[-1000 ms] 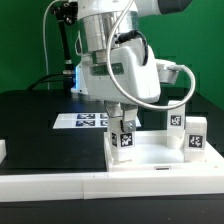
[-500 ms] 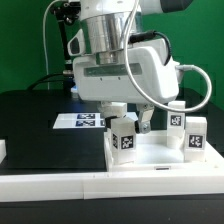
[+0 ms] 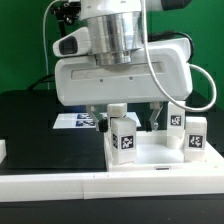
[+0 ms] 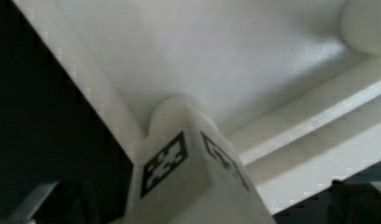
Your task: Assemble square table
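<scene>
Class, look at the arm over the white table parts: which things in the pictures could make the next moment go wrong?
1. The gripper sits at the top of the front leg; its fingers are open on either side of it, so no grip would steady the leg if it tilted.
2. Two more legs stand close by on the exterior view's right; a sideways move could knock them.
3. The wrist view shows the leg in the lower middle of the frame, hiding only part of the square top beneath.

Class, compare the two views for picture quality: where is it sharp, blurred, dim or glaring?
Exterior view: evenly lit, the tagged leg fairly sharp, white tabletop bright without harsh glare. Wrist view: the close leg looks soft, its tag smeared, with dark corners.
</scene>
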Robot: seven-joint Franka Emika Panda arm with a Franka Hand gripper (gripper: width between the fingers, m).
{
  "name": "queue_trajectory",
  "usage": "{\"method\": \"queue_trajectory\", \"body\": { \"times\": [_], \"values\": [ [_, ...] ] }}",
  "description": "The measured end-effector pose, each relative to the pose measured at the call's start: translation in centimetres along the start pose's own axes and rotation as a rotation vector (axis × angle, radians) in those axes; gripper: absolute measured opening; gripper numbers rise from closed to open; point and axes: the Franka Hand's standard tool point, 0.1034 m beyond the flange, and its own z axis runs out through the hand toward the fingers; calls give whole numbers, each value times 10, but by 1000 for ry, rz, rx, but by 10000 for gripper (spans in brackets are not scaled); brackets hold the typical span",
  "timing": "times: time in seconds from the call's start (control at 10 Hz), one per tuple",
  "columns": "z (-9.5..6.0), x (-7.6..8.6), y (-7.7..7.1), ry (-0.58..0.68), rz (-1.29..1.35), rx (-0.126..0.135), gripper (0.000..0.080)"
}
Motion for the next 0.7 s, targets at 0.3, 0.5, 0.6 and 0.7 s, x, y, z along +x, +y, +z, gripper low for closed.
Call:
{"method": "queue_trajectory", "body": {
  "times": [0.3, 0.5, 0.6, 0.7],
  "values": [
    [1, 1, 2, 3, -220, -20, 649],
    [1, 1, 2, 2, -324, -20, 649],
    [1, 1, 3, 1, -358, -20, 649],
    [1, 1, 3, 1, -376, -19, 627]
  ]
}}
